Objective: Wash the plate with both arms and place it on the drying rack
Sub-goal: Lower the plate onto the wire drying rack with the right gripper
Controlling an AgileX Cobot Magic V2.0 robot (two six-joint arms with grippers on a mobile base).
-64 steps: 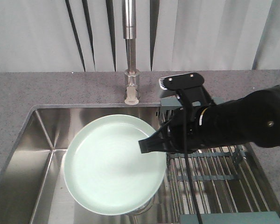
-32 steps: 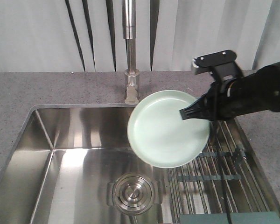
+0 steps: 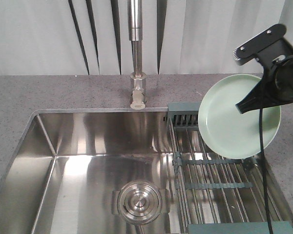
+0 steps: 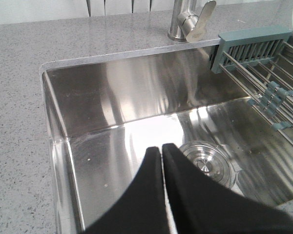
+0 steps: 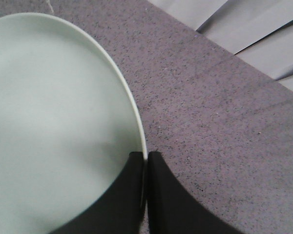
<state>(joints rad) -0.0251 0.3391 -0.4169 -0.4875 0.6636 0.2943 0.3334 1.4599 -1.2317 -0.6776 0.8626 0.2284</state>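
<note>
The pale mint-green plate (image 3: 229, 122) hangs tilted in the air over the far right part of the drying rack (image 3: 219, 185). My right gripper (image 3: 244, 105) is shut on its right rim, with the black arm reaching in from the upper right. In the right wrist view the fingers of the right gripper (image 5: 146, 155) pinch the plate (image 5: 53, 122) at its edge, over grey countertop. My left gripper (image 4: 162, 148) is shut with nothing in it, above the sink floor near the drain (image 4: 205, 161). The drying rack (image 4: 263, 63) lies to its right. The left arm is out of the front view.
A steel faucet (image 3: 135, 48) stands behind the steel sink (image 3: 49, 141). The round drain (image 3: 139, 201) sits in the sink floor left of the rack. Speckled grey countertop (image 3: 63, 92) surrounds the sink. A black cable (image 3: 262, 161) hangs from the right arm across the rack.
The right arm has carried the plate from over the sink basin to the right and up, above the rack's far end. The drain is now uncovered.
</note>
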